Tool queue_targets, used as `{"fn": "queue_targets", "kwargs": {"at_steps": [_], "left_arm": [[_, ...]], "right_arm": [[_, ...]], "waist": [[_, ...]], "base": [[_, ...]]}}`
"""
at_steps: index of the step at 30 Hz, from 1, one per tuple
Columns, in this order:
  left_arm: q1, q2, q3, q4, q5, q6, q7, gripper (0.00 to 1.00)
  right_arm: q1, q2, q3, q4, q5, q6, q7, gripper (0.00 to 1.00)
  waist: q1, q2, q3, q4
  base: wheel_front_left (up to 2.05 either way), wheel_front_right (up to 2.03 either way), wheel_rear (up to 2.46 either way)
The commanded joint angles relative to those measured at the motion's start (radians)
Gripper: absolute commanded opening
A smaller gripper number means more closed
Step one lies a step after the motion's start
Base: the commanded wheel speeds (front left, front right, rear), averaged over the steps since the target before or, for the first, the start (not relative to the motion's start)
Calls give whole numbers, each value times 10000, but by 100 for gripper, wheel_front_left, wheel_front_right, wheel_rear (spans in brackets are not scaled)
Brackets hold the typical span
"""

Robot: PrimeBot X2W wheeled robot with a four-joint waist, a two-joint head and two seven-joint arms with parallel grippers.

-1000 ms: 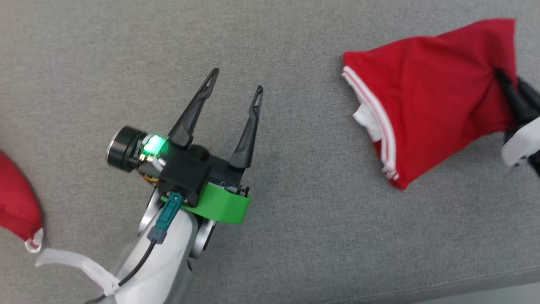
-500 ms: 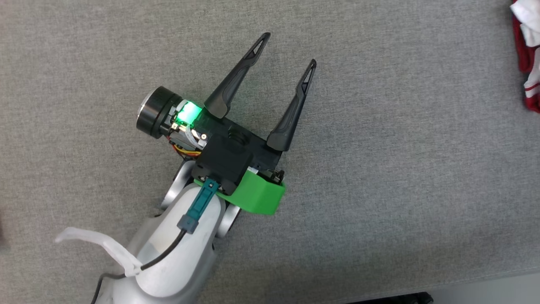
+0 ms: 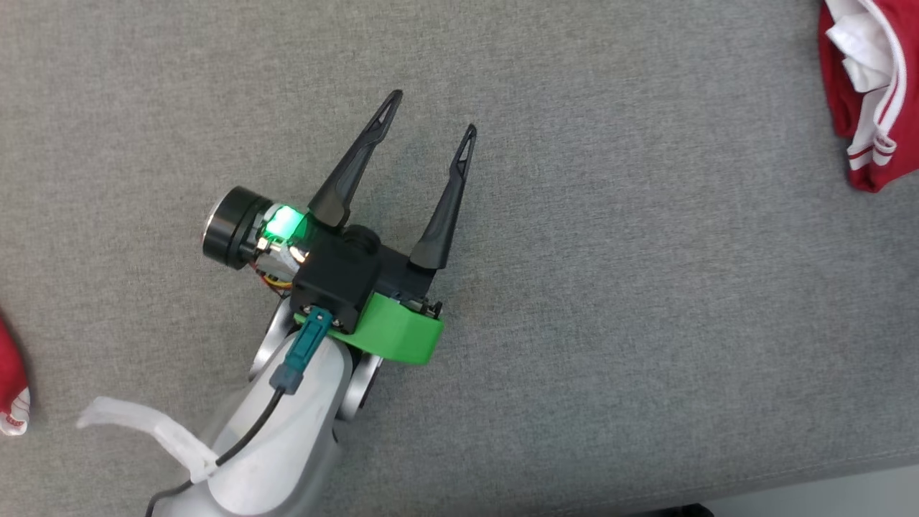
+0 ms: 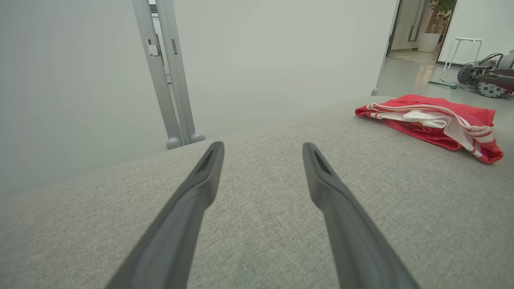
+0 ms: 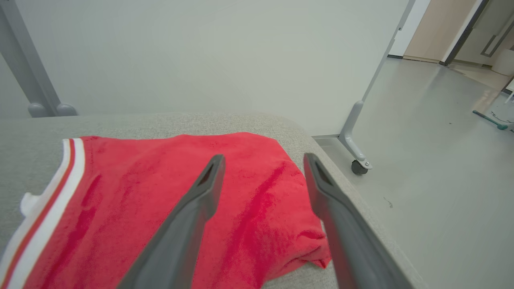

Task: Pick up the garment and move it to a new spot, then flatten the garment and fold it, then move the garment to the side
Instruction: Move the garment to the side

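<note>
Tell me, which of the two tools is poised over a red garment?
The right tool, open just above the red garment; the left tool hangs over the bare grey surface, apart from it.

— Where does the head camera look from?
— From high above the left end effector (image 3: 431,111), almost straight down on the grey tabletop (image 3: 646,301).
— And the wrist cameras?
— Each sits low behind its own fingers, close to the tabletop, and looks along them. The left one faces a pale wall (image 4: 281,60). The right one looks past the right end effector (image 5: 264,156) to the wall and floor (image 5: 433,168).
— Any overlap?
— All three catch the red garment (image 5: 152,192): well off to the right of the left end effector, just under the right one.
</note>
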Motion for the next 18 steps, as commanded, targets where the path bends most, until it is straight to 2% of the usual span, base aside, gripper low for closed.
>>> {"fn": "queue_targets", "kwargs": {"at_steps": [1, 5, 9, 13, 18], "left_arm": [[255, 134, 91, 24, -108, 88, -31, 100], [823, 249, 348, 52, -345, 329, -51, 100], [1514, 360, 691, 61, -654, 630, -67, 100], [2146, 392, 954, 75, -937, 874, -85, 100], [2958, 465, 1371, 133, -1234, 1193, -83, 100]], "right_arm": [[474, 320, -112, -386, -125, -13, -17, 100], [1777, 1421, -306, -1853, -557, -13, -17, 100], [2965, 2292, -21, -3014, -904, -13, -18, 100], [3852, 2856, 399, -3805, -1025, -13, -18, 100], [4776, 3255, 996, -4540, -1244, -13, 60, 100]], "waist": [[-1, 0, -799, -318], [-1, 0, -1411, -388], [-1, 0, -2041, -368], [-1, 0, -2583, -211], [-1, 0, -3275, 80]], "base": [[0, 0, 0], [0, 0, 0], [0, 0, 0], [0, 0, 0], [0, 0, 0]]}}
